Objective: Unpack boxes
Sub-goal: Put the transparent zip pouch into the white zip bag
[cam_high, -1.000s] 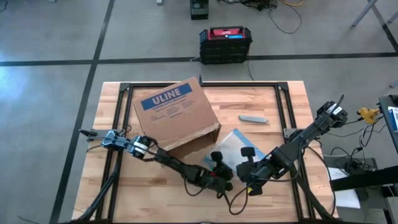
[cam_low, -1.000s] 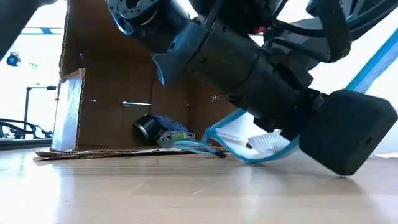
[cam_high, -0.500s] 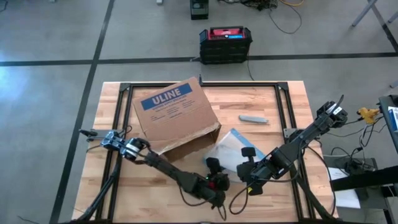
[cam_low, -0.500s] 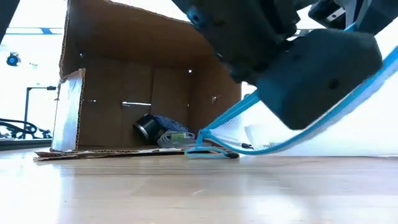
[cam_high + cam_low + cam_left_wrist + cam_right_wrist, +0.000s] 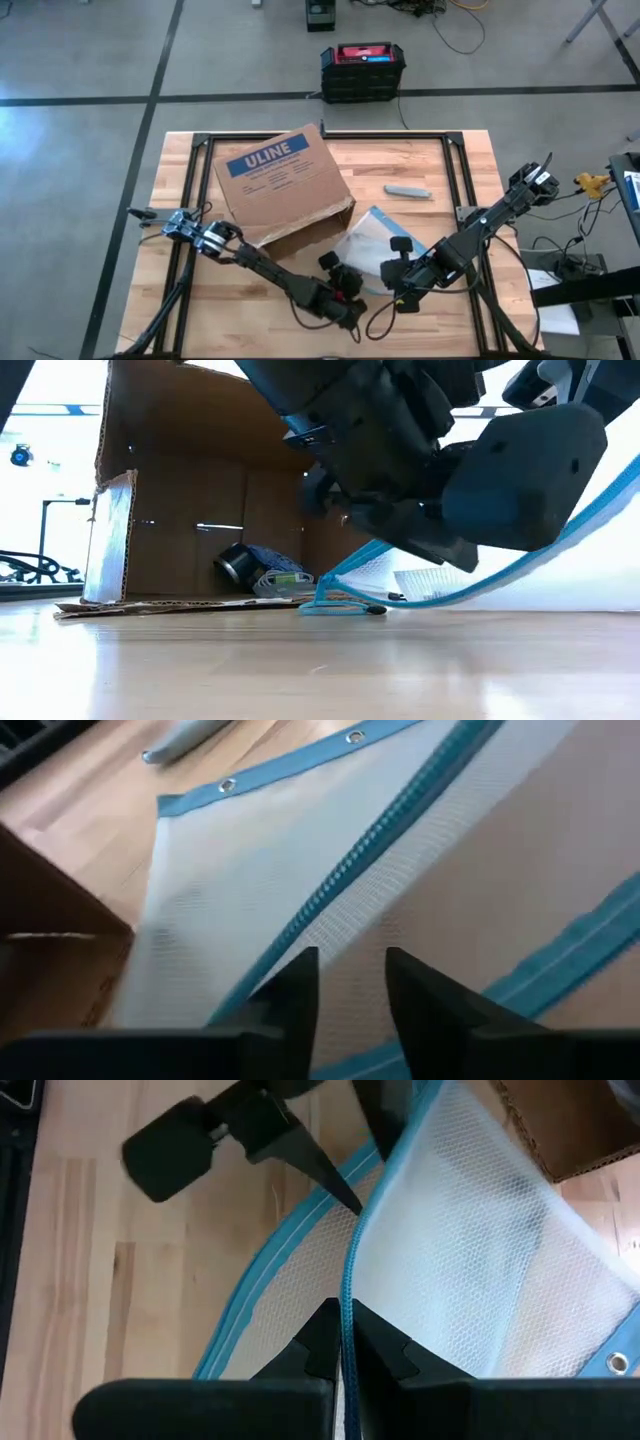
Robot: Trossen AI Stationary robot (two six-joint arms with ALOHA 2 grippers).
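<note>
The brown cardboard box [image 5: 283, 188] lies on its side, its open mouth facing the near right. Inside it, the low view shows a dark round thing [image 5: 236, 565] and a small bundle [image 5: 277, 580]. A clear mesh pouch with blue edges [image 5: 372, 235] lies by the mouth. My right gripper [image 5: 346, 1325] is shut on the pouch. My left gripper [image 5: 352, 970] stands open just over the pouch's blue zip line [image 5: 350, 870], at the near side of the pouch [image 5: 335, 268]. My right gripper pinches the pouch's blue zip edge [image 5: 347, 1295] between its two fingers, slanting down from the near right. That side of the pouch is raised. The pouch slopes down to its far corner [image 5: 345, 603], which rests on the table before the box. My left gripper: I cannot tell whether its fingertips [image 5: 340, 1192] touch the pouch.
A grey bar [image 5: 407, 190] lies on the table to the right of the box. A black crate with a red top [image 5: 362, 70] stands on the floor beyond the far edge. Bare wood [image 5: 220, 310] spreads at the near left.
My left gripper has risen off the table, rolled about its own line and shifted a little toward the table's left. The pouch's near edge, which sagged low under it a second ago, now runs straighter up to my right gripper. The far corner stays on the table.
</note>
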